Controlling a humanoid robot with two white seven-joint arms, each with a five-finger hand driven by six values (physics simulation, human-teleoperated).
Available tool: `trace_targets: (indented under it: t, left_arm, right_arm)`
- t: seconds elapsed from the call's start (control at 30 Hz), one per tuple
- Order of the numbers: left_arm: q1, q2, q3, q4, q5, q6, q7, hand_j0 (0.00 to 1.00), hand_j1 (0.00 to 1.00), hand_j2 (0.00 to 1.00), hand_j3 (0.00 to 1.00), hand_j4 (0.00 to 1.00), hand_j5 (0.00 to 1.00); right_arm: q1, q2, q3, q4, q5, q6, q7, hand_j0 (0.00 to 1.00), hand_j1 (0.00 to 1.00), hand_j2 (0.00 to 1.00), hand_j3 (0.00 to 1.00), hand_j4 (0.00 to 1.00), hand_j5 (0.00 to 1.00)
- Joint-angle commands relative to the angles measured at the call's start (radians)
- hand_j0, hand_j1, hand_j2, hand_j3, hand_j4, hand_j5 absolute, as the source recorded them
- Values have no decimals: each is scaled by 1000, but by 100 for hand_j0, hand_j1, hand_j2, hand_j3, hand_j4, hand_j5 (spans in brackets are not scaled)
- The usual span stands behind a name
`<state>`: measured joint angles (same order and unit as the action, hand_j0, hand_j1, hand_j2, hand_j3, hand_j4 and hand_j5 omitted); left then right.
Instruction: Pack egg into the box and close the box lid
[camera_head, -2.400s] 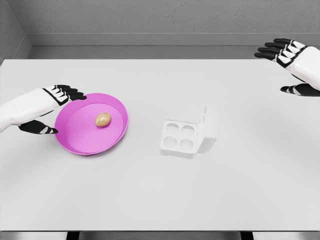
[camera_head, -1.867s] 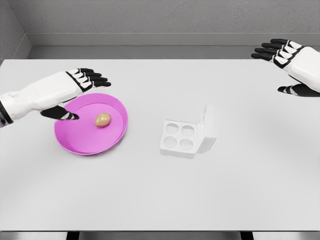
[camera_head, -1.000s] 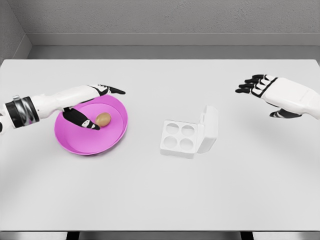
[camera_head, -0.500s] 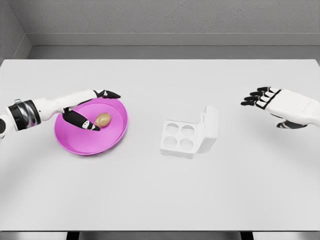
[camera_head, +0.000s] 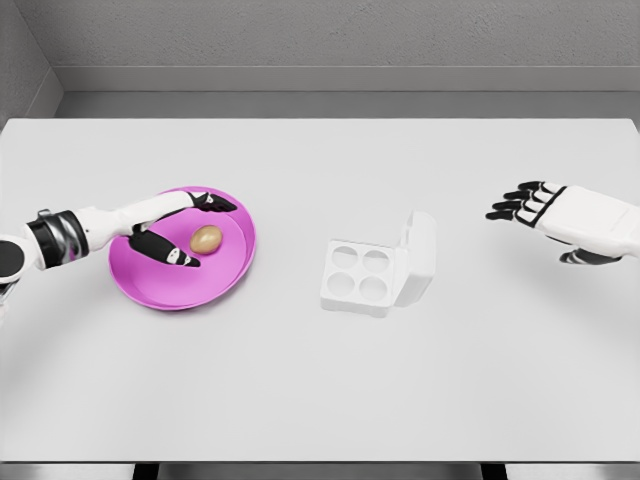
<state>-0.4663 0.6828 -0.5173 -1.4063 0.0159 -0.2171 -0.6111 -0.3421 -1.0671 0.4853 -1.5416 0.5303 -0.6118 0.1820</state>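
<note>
In the head view, the egg (camera_head: 206, 239) lies inside the pink bowl (camera_head: 160, 287), a little toward the side of the bowl that faces the egg box (camera_head: 361, 275), with its long axis running roughly across the picture and tipped slightly up at the box-facing end. The left hand (camera_head: 172, 228) reaches into the bowl from the side away from the box; its fingers (camera_head: 217, 203) are spread open and hold nothing, the upper fingers stretching past the egg on its far side while the thumb (camera_head: 172, 255) sits just beside the egg on its near side, so the egg lies in the gap between them, apparently not yet touched. The coming grasp seems to turn on closing across the egg's short axis. The box stands well apart from the bowl, its four cups empty and its lid (camera_head: 419, 256) raised on the side away from the bowl. The right hand (camera_head: 545, 205) hovers beyond the lid, fingers relaxed and open, empty, far from the egg, so the left hand is clearly the nearer one.
</note>
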Motion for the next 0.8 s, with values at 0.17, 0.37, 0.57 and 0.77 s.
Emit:
trace_targets:
  t: [0.17, 0.37, 0.57, 0.77]
  left_arm:
    - [28, -72, 97, 1, -139, 2, 0, 86, 86, 86, 86, 86, 86]
    - [31, -83, 108, 4, -151, 2, 0, 85, 85, 85, 85, 85, 85]
    - [40, -85, 102, 3, -152, 2, 0, 80, 80, 80, 80, 80, 80]
    - [54, -85, 100, 4, -152, 2, 0, 80, 80, 80, 80, 80, 80]
  right_arm:
    - [15, -24, -7, -8, -7, 1, -1, 100, 100, 100, 100, 100, 100]
    - [37, -14, 1, -43, -6, 1, -1, 100, 100, 100, 100, 100, 100]
    - [49, -8, 1, -51, -6, 1, -1, 100, 100, 100, 100, 100, 100]
    - [61, -5, 3, -49, -4, 1, -1, 100, 100, 100, 100, 100, 100]
